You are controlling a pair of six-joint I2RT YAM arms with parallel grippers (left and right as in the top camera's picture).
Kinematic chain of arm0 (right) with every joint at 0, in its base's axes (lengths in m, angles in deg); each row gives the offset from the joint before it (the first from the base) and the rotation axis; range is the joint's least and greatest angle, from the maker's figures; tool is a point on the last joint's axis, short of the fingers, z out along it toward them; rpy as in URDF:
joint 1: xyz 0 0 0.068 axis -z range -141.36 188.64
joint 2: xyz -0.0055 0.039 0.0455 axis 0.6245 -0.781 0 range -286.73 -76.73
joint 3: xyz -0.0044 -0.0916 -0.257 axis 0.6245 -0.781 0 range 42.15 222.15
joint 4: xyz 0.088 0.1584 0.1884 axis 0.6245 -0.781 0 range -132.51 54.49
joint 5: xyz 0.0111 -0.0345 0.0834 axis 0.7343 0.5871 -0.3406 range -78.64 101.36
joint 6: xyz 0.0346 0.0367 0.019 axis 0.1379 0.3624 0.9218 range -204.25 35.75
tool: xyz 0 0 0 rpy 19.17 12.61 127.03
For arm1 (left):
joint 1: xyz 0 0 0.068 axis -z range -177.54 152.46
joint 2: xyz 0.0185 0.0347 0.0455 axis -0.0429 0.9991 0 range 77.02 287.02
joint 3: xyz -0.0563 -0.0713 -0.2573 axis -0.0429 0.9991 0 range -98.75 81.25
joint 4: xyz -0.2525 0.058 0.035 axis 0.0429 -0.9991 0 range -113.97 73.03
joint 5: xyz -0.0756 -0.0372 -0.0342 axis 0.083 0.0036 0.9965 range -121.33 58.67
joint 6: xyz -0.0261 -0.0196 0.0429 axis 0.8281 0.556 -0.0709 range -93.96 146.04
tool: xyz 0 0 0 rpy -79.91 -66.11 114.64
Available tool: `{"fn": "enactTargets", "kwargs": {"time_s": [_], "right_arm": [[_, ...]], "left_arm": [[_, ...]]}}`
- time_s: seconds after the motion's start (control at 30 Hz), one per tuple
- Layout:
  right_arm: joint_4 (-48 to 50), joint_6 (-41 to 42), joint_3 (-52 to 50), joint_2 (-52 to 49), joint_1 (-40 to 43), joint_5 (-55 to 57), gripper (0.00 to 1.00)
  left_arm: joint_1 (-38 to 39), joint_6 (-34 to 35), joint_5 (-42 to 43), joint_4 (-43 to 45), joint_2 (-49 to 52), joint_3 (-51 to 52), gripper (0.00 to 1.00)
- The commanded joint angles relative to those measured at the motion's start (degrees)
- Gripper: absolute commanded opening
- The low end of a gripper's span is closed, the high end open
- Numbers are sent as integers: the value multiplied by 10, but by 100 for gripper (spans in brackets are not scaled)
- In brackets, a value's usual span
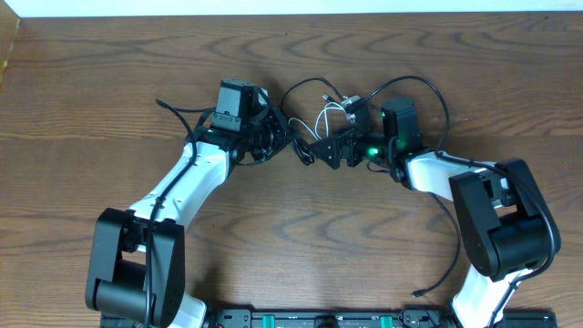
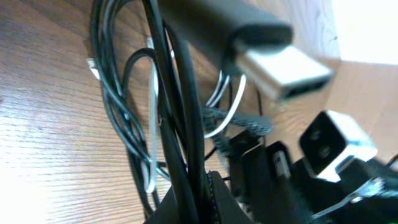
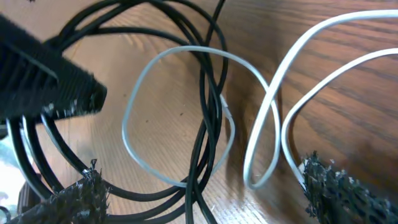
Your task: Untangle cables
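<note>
Two arms meet over the cables [image 1: 321, 111], bunched toward 12 o'clock on the wooden table [image 1: 301, 246]. The left gripper [image 1: 281, 137], at the tangle's 8 o'clock, is clamped on black cords [image 2: 180, 124]. The right gripper [image 1: 330, 148], at 5 o'clock, straddles them, jaws wide. One white cord [image 3: 186, 53] loops among the black ones, which are too intertwined to count.

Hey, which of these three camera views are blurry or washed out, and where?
Overhead view: sharp and evenly lit, table grain clear. Left wrist view: the USB plug is near the lens and blurred, top right corner washed out. Right wrist view: black cables and white cable crisp, casting soft shadows on the wood.
</note>
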Motion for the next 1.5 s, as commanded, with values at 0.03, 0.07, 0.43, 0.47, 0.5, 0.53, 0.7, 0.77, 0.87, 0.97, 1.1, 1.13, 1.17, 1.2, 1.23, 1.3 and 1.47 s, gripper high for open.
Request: {"fn": "enactTargets", "kwargs": {"time_s": [0.03,0.07,0.43,0.47,0.5,0.53,0.7,0.77,0.87,0.97,1.1,1.13,1.17,1.2,1.23,1.3,1.47], "right_arm": [[-4,-29,7,-7,-18,23,99],[-4,-29,7,-7,-21,24,99],[-4,-38,7,-13,-50,97,99],[-4,-23,7,-18,-49,129,98],[-2,-4,7,-26,-49,157,93],[0,7,7,-31,-49,165,86],[36,55,7,-39,-41,159,1],[69,80,7,-37,-27,122,1],[116,116,7,-31,7,58,1],[120,143,7,-14,83,0,1],[114,144,7,23,184,-94,1],[111,144,7,34,205,-101,1],[100,144,7,50,232,-100,1],[94,143,7,63,251,-98,1],[88,143,7,72,264,-95,1],[75,143,7,101,306,-83,1],[67,143,7,179,416,-79,2]], "left_arm": [[-3,65,17,21,-8,-7,7],[-3,69,17,21,-8,-7,8],[-3,90,16,27,-8,-7,8],[-3,89,16,26,-8,-7,8],[-3,87,16,26,-8,-7,8],[-3,84,16,26,-8,-7,8],[-3,-16,16,13,-8,-7,8],[-3,-60,16,-9,-8,-7,7],[-3,-122,15,-40,-8,-7,8],[-3,-162,11,-62,-8,-7,8],[-3,-230,-20,-83,-8,-7,8],[-3,-238,-35,-93,-8,-7,8],[-3,-254,-57,-107,-8,-7,8],[-3,-263,-67,-114,-8,-7,8],[-3,-275,-84,-122,-8,-7,8],[-3,-280,-126,-137,-8,-7,8],[-3,-280,-234,-148,-7,-5,8]]}}
